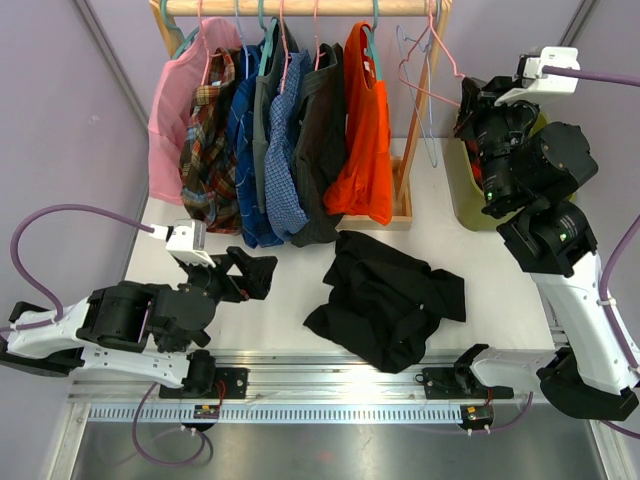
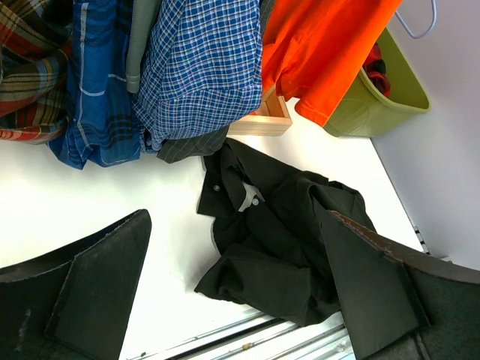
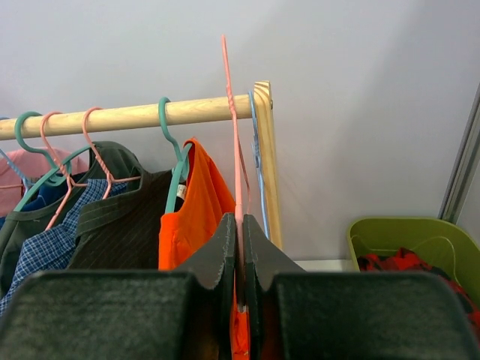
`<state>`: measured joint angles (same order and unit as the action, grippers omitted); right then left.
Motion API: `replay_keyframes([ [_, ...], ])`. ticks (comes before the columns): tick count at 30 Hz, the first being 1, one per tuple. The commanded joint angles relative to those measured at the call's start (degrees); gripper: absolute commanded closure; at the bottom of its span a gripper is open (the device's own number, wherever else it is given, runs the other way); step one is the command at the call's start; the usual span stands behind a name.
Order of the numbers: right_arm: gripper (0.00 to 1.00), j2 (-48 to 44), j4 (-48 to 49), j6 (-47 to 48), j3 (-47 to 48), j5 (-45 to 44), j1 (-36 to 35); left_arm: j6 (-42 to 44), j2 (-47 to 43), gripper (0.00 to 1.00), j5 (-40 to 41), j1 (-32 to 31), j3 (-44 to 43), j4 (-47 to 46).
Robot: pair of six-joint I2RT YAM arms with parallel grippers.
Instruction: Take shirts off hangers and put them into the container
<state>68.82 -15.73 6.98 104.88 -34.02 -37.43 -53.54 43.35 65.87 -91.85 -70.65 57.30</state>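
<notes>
Raised well above the near-left of the table, the left gripper (image 1: 254,276) has its jaws spread wide and holds nothing. The black shirt (image 1: 385,300) is crumpled on the table just to its right, off any hanger, with its long axis running roughly left to right. This arm looks the nearer and freer one to take it. Farther back, the other shirts hang on the wooden rail (image 1: 300,7), ending with the orange shirt (image 1: 365,130). Up at the rail's right end, the right gripper (image 3: 240,221) is pinched shut on the wire of a bare pink hanger (image 3: 233,150). Whether its hook sits on the rail is unclear. The container (image 2: 394,86) stands at the far right, well apart from the black shirt. From above, the right arm largely hides it.
</notes>
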Motion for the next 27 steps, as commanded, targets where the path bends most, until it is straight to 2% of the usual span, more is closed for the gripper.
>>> replay_keyframes([
  [1,1.0,-0.52,0.79,-2.41,-0.64,-1.14,0.34,-2.36,-0.55,0.01,0.67,-0.34,0.25,-1.49],
  [8,1.0,-2.81,-3.16,-6.72,-6.7,-0.08,0.34,-2.45,-0.02,0.01,0.32,-0.34,0.34,-1.66],
  [14,1.0,-4.3,-5.98,-9.27,-6.97,0.71,0.25,-2.36,-0.11,0.01,0.23,-0.34,0.34,-1.93],
  [15,0.96,-4.65,-6.33,-9.62,-6.62,0.71,0.34,-2.36,-0.02,0.01,0.23,-0.34,0.34,-1.93],
  [17,0.61,-5.01,-7.3,-9.62,-6.27,0.97,0.34,-2.36,0.06,0.01,0.32,-0.34,0.43,-2.1],
  [18,0.39,-5.53,-7.65,-9.53,-5.66,1.15,0.25,-2.27,-0.02,0.01,0.32,-0.34,0.43,-2.19],
  [22,0.11,-7.11,-10.9,-10.58,-3.19,2.99,0.25,-2.27,0.06,0.01,0.23,-0.34,0.51,-2.1],
  [25,0.04,-9.66,-14.06,-12.08,-3.01,4.84,0.25,-2.27,-0.02,0.01,0.32,-0.34,0.43,-2.01],
  [27,0.03,-10.98,-18.27,-13.56,-3.63,5.28,0.25,-2.27,-0.02,0.01,0.4,-0.34,0.6,-2.1],
])
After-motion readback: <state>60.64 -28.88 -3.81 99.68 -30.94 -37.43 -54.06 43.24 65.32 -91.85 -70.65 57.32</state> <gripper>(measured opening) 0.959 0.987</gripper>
